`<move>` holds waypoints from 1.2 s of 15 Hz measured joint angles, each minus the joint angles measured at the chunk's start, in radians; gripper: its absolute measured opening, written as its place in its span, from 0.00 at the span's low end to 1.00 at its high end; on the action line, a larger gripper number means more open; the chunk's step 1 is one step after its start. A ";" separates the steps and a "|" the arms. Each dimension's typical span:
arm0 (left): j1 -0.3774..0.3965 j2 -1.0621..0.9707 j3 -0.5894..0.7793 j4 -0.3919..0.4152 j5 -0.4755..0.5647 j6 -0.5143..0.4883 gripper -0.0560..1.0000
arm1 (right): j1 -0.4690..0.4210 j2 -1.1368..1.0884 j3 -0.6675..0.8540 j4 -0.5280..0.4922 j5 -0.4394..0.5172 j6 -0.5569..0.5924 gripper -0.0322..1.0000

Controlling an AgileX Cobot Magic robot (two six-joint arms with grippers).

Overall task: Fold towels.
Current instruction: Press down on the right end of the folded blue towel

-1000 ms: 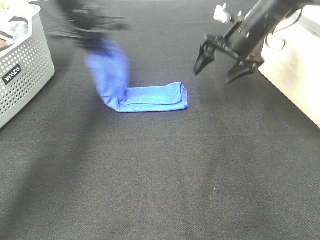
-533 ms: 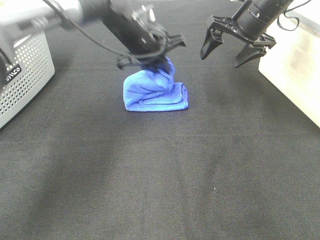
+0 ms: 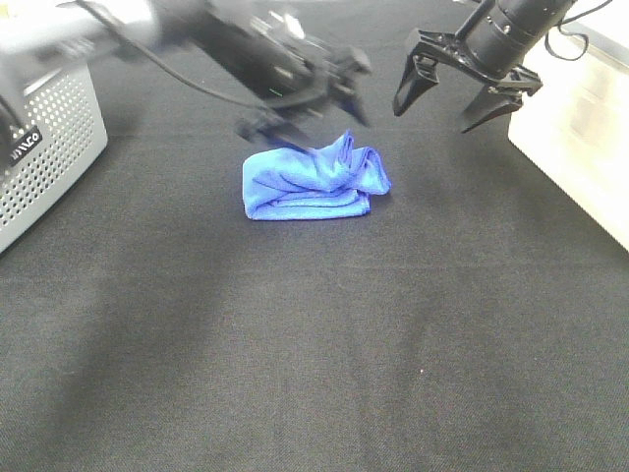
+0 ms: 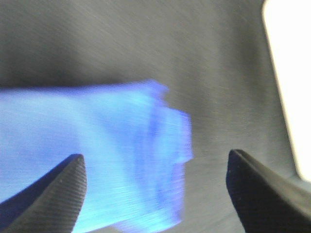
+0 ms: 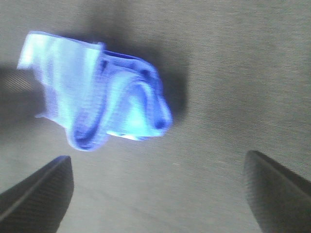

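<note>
A blue towel [image 3: 313,180] lies folded over in a loose bundle on the black table, its right end bunched up. It also shows in the left wrist view [image 4: 97,160] and in the right wrist view [image 5: 97,92]. My left gripper [image 3: 310,103] is open, blurred, just above and behind the towel, holding nothing. My right gripper [image 3: 457,93] is open and empty, raised behind and to the right of the towel.
A grey perforated basket [image 3: 44,147] stands at the left edge. A white block [image 3: 580,147] lies along the right side. The black cloth-covered table [image 3: 324,344] stretches toward the front.
My left gripper carried the towel's left end over to the right, let it go and lifted off. The towel now lies doubled over. The right gripper rose.
</note>
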 joint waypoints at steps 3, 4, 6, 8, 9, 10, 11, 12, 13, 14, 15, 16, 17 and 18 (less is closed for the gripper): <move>0.091 -0.062 -0.011 0.014 0.067 0.085 0.77 | 0.008 0.001 0.000 0.133 -0.002 -0.038 0.88; 0.128 -0.083 -0.015 0.022 0.086 0.104 0.77 | 0.019 0.005 0.000 0.217 -0.004 -0.086 0.88; 0.185 -0.104 -0.018 0.048 0.122 0.123 0.77 | 0.071 0.035 0.000 0.367 -0.018 -0.168 0.88; 0.225 -0.107 -0.018 0.075 0.150 0.126 0.77 | 0.138 0.093 -0.011 0.489 -0.040 -0.224 0.88; 0.239 -0.107 -0.018 0.087 0.164 0.126 0.77 | 0.165 0.128 -0.024 0.530 -0.058 -0.243 0.88; 0.244 -0.107 -0.018 0.109 0.174 0.126 0.77 | 0.186 0.160 -0.038 0.573 -0.065 -0.262 0.88; 0.244 -0.107 -0.018 0.131 0.176 0.126 0.77 | 0.200 0.188 -0.052 0.619 -0.074 -0.279 0.88; 0.244 -0.107 -0.018 0.150 0.180 0.126 0.77 | 0.206 0.224 -0.062 0.679 -0.102 -0.298 0.88; 0.244 -0.107 -0.018 0.156 0.186 0.126 0.77 | 0.206 0.244 -0.062 0.685 -0.120 -0.299 0.88; 0.244 -0.107 -0.018 0.158 0.195 0.126 0.77 | 0.203 0.258 -0.062 0.672 -0.132 -0.294 0.88; 0.244 -0.107 -0.018 0.162 0.197 0.126 0.77 | 0.196 0.266 -0.062 0.639 -0.135 -0.280 0.88; 0.244 -0.107 -0.018 0.165 0.198 0.126 0.77 | 0.185 0.267 -0.062 0.592 -0.133 -0.255 0.88; 0.244 -0.107 -0.018 0.165 0.200 0.126 0.77 | 0.169 0.267 -0.062 0.556 -0.126 -0.233 0.88; 0.244 -0.107 -0.018 0.165 0.200 0.126 0.77 | 0.145 0.267 -0.062 0.506 -0.111 -0.213 0.88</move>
